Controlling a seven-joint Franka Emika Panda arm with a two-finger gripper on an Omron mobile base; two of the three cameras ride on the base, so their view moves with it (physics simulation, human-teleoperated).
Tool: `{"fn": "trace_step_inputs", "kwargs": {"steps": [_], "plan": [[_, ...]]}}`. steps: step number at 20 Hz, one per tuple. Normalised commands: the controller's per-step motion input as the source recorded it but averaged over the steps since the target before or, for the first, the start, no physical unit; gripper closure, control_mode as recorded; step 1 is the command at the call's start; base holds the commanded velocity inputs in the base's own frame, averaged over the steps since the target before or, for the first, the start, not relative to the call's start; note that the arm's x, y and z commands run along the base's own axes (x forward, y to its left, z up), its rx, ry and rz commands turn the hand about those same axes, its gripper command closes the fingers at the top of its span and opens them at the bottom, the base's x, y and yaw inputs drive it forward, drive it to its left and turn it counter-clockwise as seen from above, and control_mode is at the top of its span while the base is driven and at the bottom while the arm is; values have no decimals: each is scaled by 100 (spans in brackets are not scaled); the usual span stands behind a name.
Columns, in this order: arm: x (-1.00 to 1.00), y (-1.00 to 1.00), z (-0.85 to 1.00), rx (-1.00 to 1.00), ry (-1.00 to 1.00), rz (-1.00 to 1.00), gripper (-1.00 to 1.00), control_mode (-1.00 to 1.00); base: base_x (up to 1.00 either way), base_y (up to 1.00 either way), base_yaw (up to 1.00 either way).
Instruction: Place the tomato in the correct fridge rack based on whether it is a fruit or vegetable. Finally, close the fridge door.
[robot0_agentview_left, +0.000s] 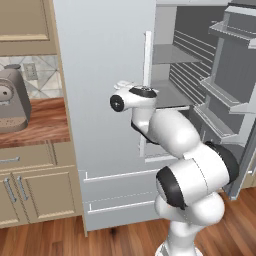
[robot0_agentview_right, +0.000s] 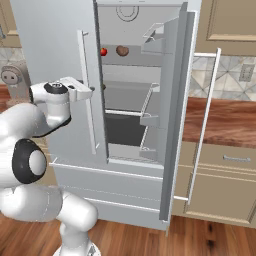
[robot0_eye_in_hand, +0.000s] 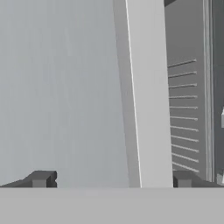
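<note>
A tall grey fridge (robot0_agentview_right: 55, 50) with flat matte panels stands between wooden cabinets; its right door (robot0_agentview_right: 175, 100) is swung open, showing ribbed rear walls, flat shelves and moulded door bins. On the upper shelf (robot0_agentview_right: 130, 59) rests the tomato (robot0_agentview_right: 104, 51), a small glossy red ball, with a dull brown roundish lump (robot0_agentview_right: 122, 50) just beside it, the two apart. A long pale bar handle (robot0_agentview_right: 88, 90) runs vertically down the closed left door near its inner edge. The white arm, smooth and rounded with dark joint rings, bends up from the base and reaches forward, its wrist level with the middle of that handle. In the hand view, the gripper (robot0_eye_in_hand: 111, 178) faces the door panel with the handle bar (robot0_eye_in_hand: 148, 96) rising between its two dark fingertips (robot0_eye_in_hand: 41, 178), which stand wide apart on either side, holding nothing. A grey coffee machine (robot0_agentview_left: 12, 100) sits on the wooden counter (robot0_agentview_left: 45, 125) left of the fridge.
</note>
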Motion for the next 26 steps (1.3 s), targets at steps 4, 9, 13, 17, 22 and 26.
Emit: {"fn": "trace_step_inputs", "kwargs": {"steps": [4,9,13,17,22,26], "plan": [[45,0,17,0,0,0,-100,-100,0,0,0],[50,0,15,0,0,0,-100,-100,0,0,0],[62,0,0,0,0,0,-100,-100,0,0,0],[42,0,0,0,0,1,-100,-100,0,0,0],[-2,0,0,0,1,0,-100,-100,0,0,0],[-16,0,9,0,-3,1,-100,-100,0,0,0]]}}
